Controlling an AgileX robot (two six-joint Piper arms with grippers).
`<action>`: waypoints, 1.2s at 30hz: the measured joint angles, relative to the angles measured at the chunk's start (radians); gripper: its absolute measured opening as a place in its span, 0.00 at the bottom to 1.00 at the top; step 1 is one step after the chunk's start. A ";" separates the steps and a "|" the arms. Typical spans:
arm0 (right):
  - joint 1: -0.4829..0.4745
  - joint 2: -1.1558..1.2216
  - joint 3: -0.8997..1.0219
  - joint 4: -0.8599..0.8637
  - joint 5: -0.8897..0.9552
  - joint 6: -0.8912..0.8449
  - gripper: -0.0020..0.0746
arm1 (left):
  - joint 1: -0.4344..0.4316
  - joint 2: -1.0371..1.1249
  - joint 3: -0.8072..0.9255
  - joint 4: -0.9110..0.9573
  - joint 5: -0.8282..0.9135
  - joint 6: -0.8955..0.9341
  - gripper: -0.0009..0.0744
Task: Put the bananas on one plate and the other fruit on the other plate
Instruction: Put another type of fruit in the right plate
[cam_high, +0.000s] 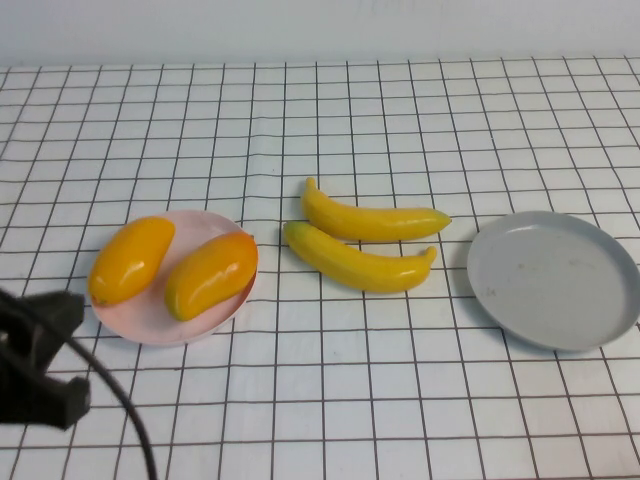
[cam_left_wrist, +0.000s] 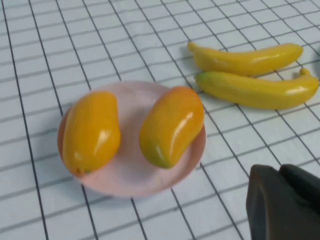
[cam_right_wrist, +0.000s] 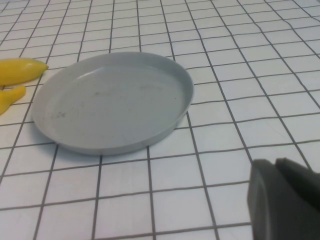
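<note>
The white table with its black grid lines (cam_high: 400, 120) fills every view. On it, toward my right, lies the round grey shallow plate with a raised rim (cam_high: 553, 280), bare; my right wrist view shows faint smudges on its floor (cam_right_wrist: 112, 102) that the high view scarcely resolves. Toward my left lies the round pale pink shallow plate (cam_high: 150, 320), carrying both plump, glossy orange-yellow mango-like fruits (cam_high: 130, 260) (cam_high: 211, 274) side by side; my left wrist view shows their greenish lower ends. Between the plates, on the bare table, the two slender curved yellow plastic bananas (cam_high: 372, 221) (cam_high: 358, 262) lie close together. My left gripper (cam_high: 40, 365) hovers just nearer than the pink plate; its fingers are shut, holding nothing. My right gripper (cam_right_wrist: 287, 200) appears only in its own wrist view, near the grey plate; it is likewise shut and empty.
</note>
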 joint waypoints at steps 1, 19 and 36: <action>0.000 0.000 0.000 0.000 0.000 0.000 0.01 | 0.000 -0.038 0.019 0.006 0.029 -0.029 0.01; 0.000 0.000 0.000 0.000 0.000 0.000 0.00 | 0.000 -0.485 0.278 0.308 0.149 -0.327 0.01; 0.000 0.000 0.000 0.000 0.000 0.000 0.01 | 0.386 -0.712 0.640 0.025 -0.196 -0.043 0.01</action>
